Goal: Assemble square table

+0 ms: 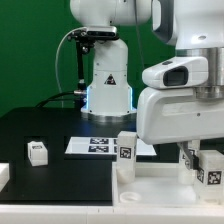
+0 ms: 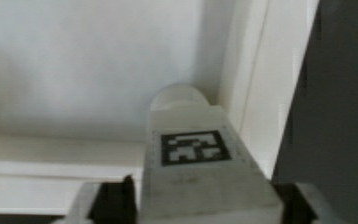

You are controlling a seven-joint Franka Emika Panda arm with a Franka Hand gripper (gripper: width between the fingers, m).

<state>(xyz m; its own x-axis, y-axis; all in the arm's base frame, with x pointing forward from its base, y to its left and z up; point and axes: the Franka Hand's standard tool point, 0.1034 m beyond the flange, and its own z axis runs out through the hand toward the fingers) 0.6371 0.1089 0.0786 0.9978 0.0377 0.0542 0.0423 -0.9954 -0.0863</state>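
Note:
My gripper (image 1: 200,158) is closing on a white block leg (image 1: 210,170) with a black-and-white tag. The leg stands in the near right corner of the white, rimmed square table top (image 1: 150,190). In the wrist view the leg (image 2: 197,150) sits between my dark fingers (image 2: 110,203), with my gripper (image 2: 202,205) closing round it. Its far end points into an inner corner of the top (image 2: 87,70), by the raised rim (image 2: 247,60). A second leg (image 1: 127,146) stands at the top's far edge. A third leg (image 1: 38,152) lies on the black table at the exterior view's left.
The marker board (image 1: 95,146) lies flat on the black table behind the top. Another white part (image 1: 3,176) shows at the exterior view's left edge. The robot's base (image 1: 107,75) stands at the back before a green wall.

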